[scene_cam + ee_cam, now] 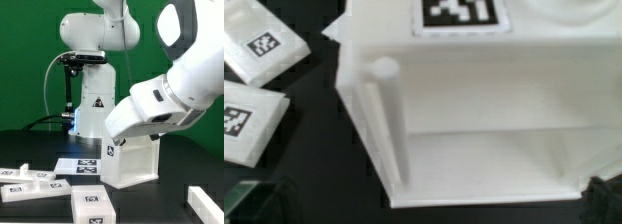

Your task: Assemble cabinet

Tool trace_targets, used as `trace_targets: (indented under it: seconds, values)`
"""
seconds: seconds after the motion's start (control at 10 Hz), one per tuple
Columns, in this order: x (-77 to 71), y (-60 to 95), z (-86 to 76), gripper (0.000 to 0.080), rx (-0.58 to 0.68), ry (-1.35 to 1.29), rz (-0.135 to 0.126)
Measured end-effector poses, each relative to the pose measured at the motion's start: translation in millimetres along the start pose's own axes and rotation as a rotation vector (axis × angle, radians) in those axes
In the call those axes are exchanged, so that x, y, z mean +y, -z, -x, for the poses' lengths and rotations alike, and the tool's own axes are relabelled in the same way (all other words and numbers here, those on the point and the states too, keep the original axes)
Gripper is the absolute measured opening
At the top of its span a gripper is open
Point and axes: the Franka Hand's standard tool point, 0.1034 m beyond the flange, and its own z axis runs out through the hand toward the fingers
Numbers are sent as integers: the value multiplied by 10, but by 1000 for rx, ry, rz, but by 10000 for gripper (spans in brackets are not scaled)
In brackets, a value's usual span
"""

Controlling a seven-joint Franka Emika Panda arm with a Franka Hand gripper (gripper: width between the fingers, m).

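White boxy tagged panel cabinet (132,160) stands on the dark worktop (170,200), lower centre of the exterior view. Gripper (434,205) is just above it, jaws spread wide, holding nothing.

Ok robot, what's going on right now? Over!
Jaws wide open, empty. Cabinet stands just below them. Loose panels lie off to the side, nothing blocking.

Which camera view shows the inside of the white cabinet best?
The wrist view: it looks straight into the open cabinet, showing its inner panels. In the exterior view the cabinet shows its open side beside a tagged outer wall, and the arm covers its top.
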Motion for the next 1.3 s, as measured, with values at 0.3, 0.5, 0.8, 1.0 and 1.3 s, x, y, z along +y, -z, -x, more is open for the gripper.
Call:
trace_targets:
  seconds: [0.3,0.5,0.8,1.0,1.3]
  values:
    - [115,-160,87,797,-38,-29,20]
    - [106,-153,79,797,-37,-25,21]
    - [138,-223,133,797,-61,-29,23]
    - [132,-319,188,797,-95,-30,41]
    - [111,-325,181,797,-95,-23,36]
